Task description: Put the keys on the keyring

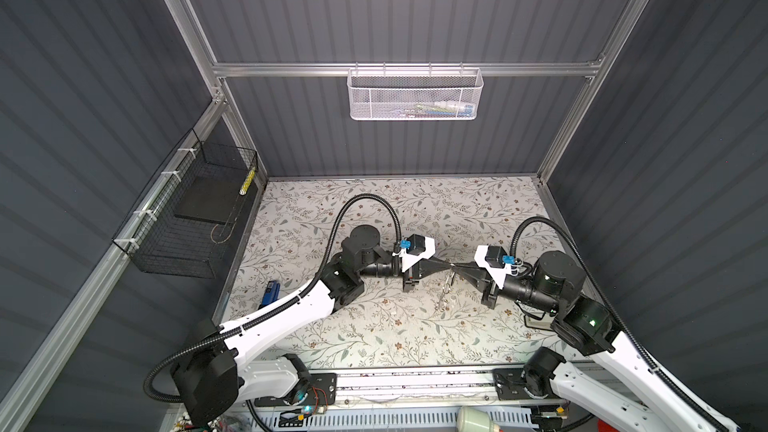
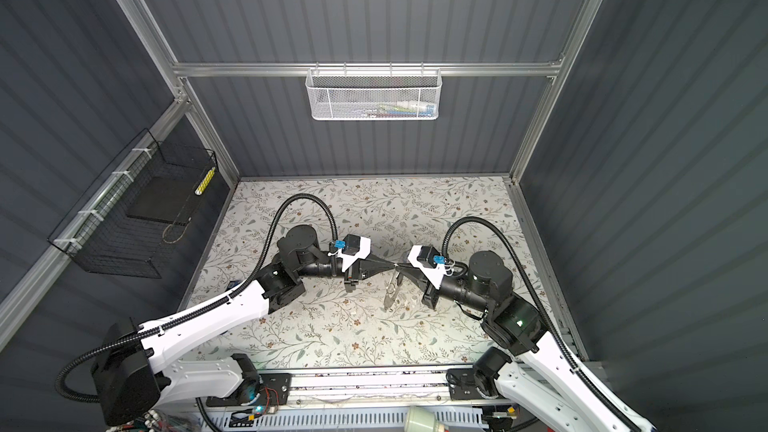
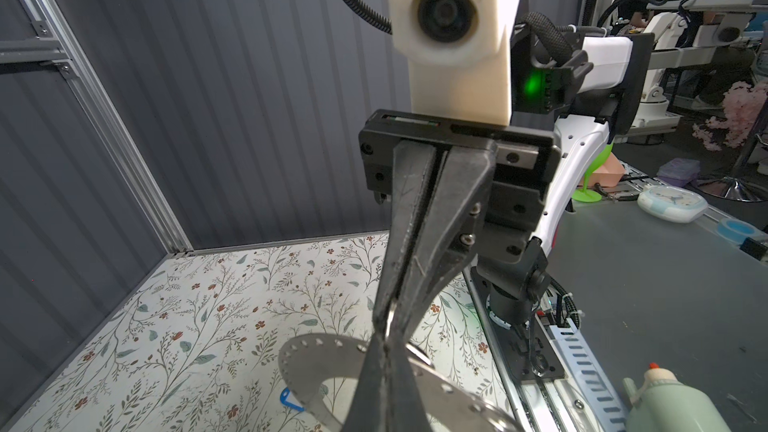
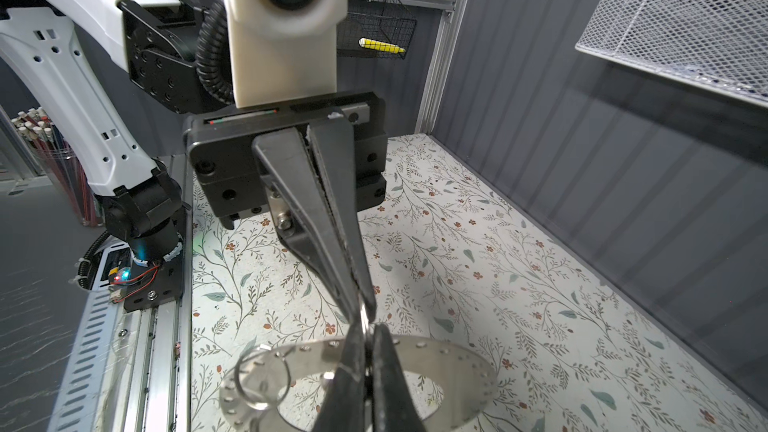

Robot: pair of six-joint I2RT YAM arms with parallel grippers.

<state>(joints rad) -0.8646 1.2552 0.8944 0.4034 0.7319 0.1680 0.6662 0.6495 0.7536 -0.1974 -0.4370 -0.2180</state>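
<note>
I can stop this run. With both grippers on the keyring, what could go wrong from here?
1. The left gripper and right gripper pinch the keyring by its thin rim at nearly one spot; it hangs free and may swing or slip.
2. Their tips meet nose to nose, so any push forward could jam them.
</note>
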